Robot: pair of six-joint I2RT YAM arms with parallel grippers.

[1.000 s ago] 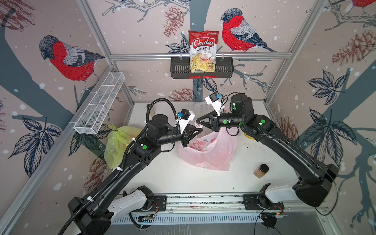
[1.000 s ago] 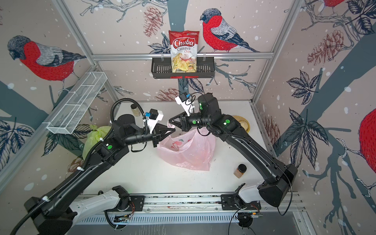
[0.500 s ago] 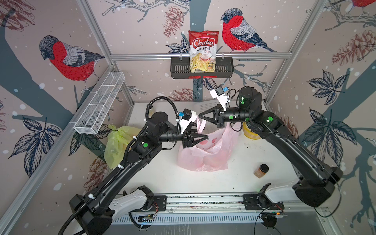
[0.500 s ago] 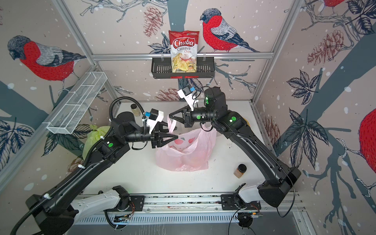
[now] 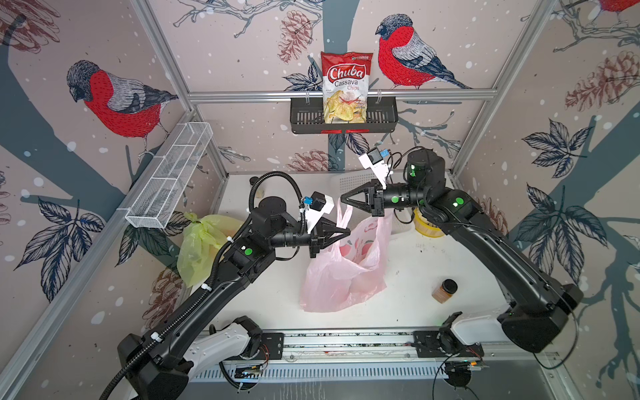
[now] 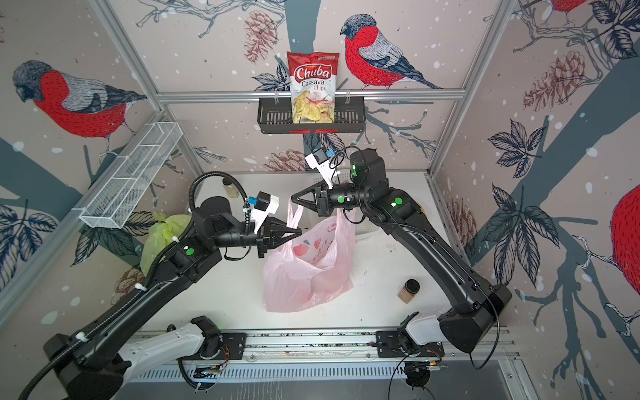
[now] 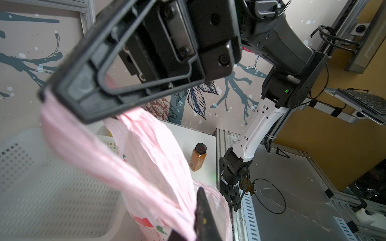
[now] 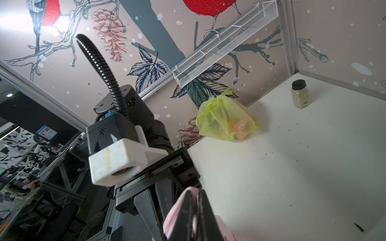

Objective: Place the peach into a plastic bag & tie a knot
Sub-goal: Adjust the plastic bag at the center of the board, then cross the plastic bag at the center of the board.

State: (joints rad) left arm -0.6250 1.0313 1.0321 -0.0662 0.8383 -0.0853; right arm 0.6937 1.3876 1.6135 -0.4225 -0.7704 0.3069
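A pink plastic bag (image 5: 341, 273) with a fruit print stands upright mid-table in both top views. The peach (image 6: 322, 284) shows only faintly as a rounded lump through the plastic. My left gripper (image 5: 348, 231) is shut on a stretched pink handle (image 7: 133, 167) near the bag's mouth. My right gripper (image 5: 343, 200) sits higher and further back, its fingers pressed almost together on the top of a handle loop (image 5: 346, 216). In the right wrist view pink plastic bulges out between the right gripper (image 8: 195, 192) tips. The left gripper (image 7: 194, 208) tips are half buried in pink film.
A knotted green bag (image 5: 204, 246) lies by the left wall under a white wire shelf (image 5: 169, 176). A small brown jar (image 5: 445, 291) stands front right, a pale jar (image 8: 299, 95) back left. A white perforated basket (image 7: 41, 187) and a yellow tub (image 5: 427, 225) sit behind the right arm.
The right gripper rose and drew back with the handle, pulling the bag upright. The left gripper opened, shifted a little, and shut on the handle near the bag's mouth.
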